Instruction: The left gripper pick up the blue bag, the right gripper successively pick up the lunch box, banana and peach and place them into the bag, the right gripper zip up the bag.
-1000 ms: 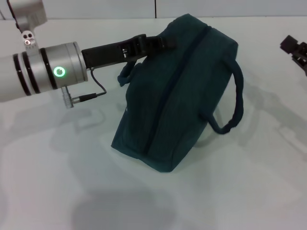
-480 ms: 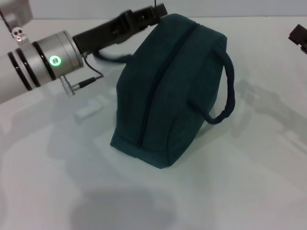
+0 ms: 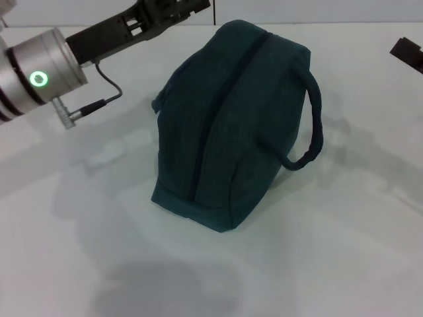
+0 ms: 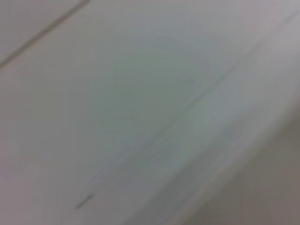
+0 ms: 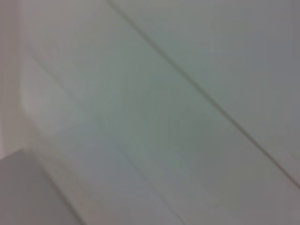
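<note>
Bag is sitting zipped on bench, left gripper hovering nearby, jaws unreadable; tall bag risks tipping if nudged.

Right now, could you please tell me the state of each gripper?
Left gripper: at the top edge, apart from the blue bag, holding nothing visible; fingers cannot be told.
Right gripper: at the right edge, cannot be told.

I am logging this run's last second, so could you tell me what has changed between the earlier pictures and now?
The left gripper let go of the blue bag's near handle and drew back, up and to the robot's left. The handle dropped against the bag, which settled upright from its tilt. The right gripper stayed at the right edge. The bag stays zipped on the white table.
</note>
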Tool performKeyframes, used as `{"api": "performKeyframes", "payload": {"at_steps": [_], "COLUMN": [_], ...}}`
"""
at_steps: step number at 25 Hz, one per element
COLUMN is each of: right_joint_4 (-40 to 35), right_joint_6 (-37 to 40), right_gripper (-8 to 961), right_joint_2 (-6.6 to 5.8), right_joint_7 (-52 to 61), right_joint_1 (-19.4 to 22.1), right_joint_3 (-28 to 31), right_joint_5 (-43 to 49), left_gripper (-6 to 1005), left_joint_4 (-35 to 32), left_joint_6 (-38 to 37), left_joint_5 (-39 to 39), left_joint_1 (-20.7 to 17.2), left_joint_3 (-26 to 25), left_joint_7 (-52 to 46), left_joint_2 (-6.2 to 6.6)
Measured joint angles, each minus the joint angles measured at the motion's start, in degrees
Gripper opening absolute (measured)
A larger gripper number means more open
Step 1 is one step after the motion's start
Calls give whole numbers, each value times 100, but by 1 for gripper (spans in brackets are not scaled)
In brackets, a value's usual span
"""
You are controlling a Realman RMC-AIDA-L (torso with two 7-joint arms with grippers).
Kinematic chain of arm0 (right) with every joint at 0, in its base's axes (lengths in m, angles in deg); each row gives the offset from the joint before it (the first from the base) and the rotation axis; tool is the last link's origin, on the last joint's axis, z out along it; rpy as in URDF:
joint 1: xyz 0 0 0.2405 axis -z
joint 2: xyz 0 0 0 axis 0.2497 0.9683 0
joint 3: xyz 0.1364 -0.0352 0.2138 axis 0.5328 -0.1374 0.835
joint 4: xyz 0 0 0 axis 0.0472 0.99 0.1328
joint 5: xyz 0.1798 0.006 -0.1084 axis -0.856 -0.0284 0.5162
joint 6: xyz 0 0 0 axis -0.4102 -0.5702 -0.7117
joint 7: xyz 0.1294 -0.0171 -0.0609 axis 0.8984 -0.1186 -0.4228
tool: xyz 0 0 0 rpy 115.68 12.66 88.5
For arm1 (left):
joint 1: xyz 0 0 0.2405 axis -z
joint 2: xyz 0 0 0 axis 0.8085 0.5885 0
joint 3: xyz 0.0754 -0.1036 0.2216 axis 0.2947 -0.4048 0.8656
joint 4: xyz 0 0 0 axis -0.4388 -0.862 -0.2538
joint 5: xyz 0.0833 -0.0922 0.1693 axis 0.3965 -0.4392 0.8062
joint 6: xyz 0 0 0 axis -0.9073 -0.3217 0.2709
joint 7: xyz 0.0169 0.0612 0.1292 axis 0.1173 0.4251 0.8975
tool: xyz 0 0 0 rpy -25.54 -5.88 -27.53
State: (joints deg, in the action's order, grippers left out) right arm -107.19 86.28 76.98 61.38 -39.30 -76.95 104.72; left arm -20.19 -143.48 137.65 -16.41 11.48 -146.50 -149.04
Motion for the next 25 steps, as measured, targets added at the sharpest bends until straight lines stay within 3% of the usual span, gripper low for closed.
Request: {"api": "performKeyframes", "payload": {"at_steps": [4, 5, 7, 9, 17, 21, 25], "right_joint_4": [-215, -325, -564, -801, -1061, -1103, -1044], "right_joint_6": [496, 570, 636, 712, 911, 875, 800], "right_gripper": [707, 734, 788, 826, 872, 872, 872], "right_joint_2": [-64, -66, -58, -19, 219, 441, 486], "right_joint_7": [-445, -533, -743, -1104, -1835, -1995, -2055], "right_joint_1": [-45, -44, -18, 32, 10, -52, -86], "right_joint_3": [6, 7, 11, 10, -2, -6, -96], "right_joint_5": [394, 534, 820, 1152, 2228, 2736, 2873], "left_gripper": [791, 822, 885, 884, 881, 880, 878], "left_joint_4": [-252, -460, -637, -827, -1532, -1511, -1469], "left_joint_6": [-460, -894, -1332, -1696, -2346, -2325, -2329], "left_joint_5": [183, 391, 657, 889, 1283, 1327, 1284], "left_joint_1": [-74, -113, -125, -162, -788, -1083, -1306], "left_joint_3": [13, 21, 28, 35, 616, 621, 475], "left_joint_7": [-119, -213, -253, -218, 1345, 1888, 2375], "left_joint_2": [108, 226, 338, 392, 406, 409, 398]}}
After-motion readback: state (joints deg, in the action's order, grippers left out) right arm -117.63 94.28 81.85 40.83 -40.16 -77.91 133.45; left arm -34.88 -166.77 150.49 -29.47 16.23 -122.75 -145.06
